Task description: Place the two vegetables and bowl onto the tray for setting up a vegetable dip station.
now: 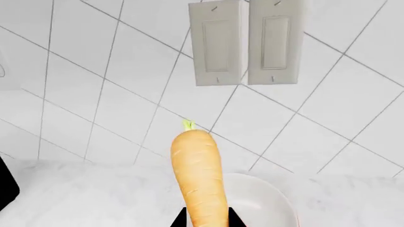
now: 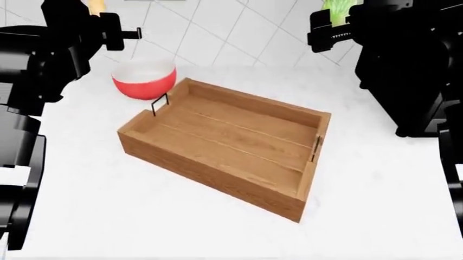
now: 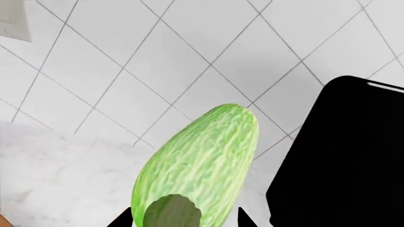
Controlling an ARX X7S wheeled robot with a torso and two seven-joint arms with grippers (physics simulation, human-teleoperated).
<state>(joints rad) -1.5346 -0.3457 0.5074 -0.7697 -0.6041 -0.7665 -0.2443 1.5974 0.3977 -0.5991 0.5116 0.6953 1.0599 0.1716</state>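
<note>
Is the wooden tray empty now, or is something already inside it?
Empty. In the head view the tray shows only bare planks; the bowl sits on the counter beside it.

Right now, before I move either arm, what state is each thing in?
carrot: held in the left claw, raised off the counter.
green vegetable: held in the right claw, raised.
bowl: upright on the counter, nothing inside, beside the tray's far-left end, not in the tray.
tray: flat on the counter, nothing in it.
wall switches: rocker position not readable.
</note>
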